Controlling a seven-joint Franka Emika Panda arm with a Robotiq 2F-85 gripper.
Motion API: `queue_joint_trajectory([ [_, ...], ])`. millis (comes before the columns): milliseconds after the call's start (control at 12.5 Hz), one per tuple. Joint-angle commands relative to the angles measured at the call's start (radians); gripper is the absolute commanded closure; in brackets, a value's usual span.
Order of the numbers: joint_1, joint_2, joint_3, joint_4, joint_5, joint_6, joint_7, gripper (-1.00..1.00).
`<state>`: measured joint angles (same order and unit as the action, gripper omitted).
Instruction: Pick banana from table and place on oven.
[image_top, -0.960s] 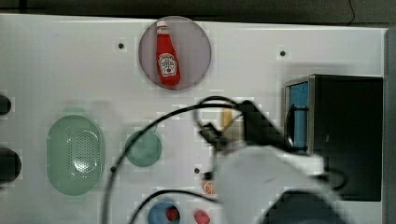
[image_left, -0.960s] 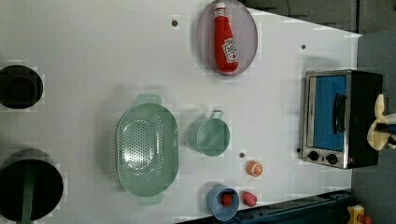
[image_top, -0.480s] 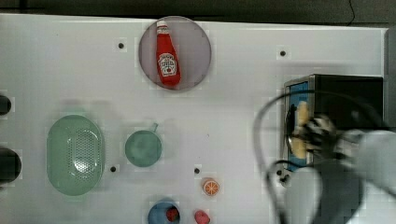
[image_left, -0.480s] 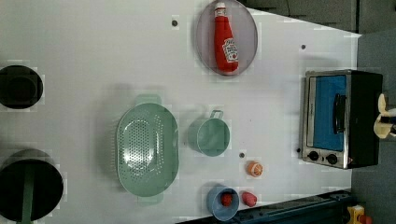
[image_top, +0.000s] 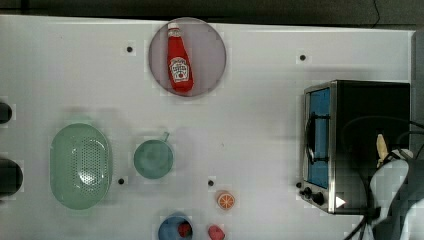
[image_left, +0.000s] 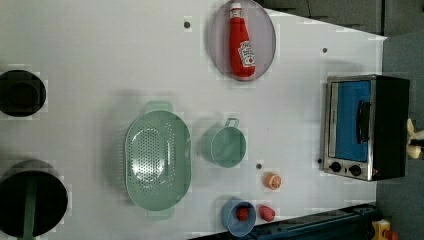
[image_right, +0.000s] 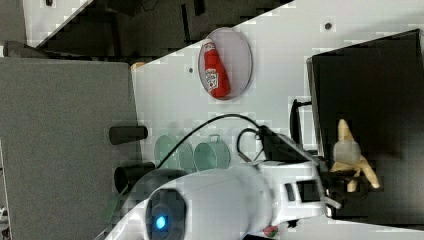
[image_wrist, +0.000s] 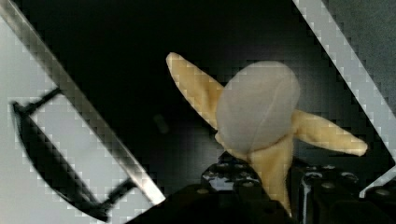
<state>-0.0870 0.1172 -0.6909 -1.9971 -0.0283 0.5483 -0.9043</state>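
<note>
The end effector (image_wrist: 273, 186) is clamped on the banana (image_wrist: 261, 121), peeled with its skin flaps splayed, and holds it above the oven's (image_top: 380, 100) black top. In the top view the banana (image_top: 381, 148) shows over the oven toward its 3 o'clock side, with the white arm (image_top: 392, 190) reaching in from 5 o'clock. On the counter (image_top: 260, 125), the ketchup bottle (image_top: 179, 60) lies on a plate (image_top: 210, 55) at 11 o'clock.
</note>
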Motion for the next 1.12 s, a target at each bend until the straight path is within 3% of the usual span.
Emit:
queue_joint_trajectory([
  [80, 0.031, 0.019, 0.022, 0.101, 0.004, -0.001, -0.167, 0.5],
  [160, 0.03, 0.03, 0.022, 0.109, 0.006, 0.0, -0.173, 0.44],
  [640, 0.03, 0.029, 0.029, 0.12, 0.021, -0.001, -0.173, -0.88],
  [720, 0.034, 0.023, 0.033, 0.129, 0.021, -0.002, -0.173, -1.0],
  [880, 0.048, -0.002, 0.045, 0.163, 0.016, -0.036, -0.173, -1.0],
  [1120, 0.084, -0.087, 0.091, 0.235, -0.003, -0.255, -0.074, -1.0],
])
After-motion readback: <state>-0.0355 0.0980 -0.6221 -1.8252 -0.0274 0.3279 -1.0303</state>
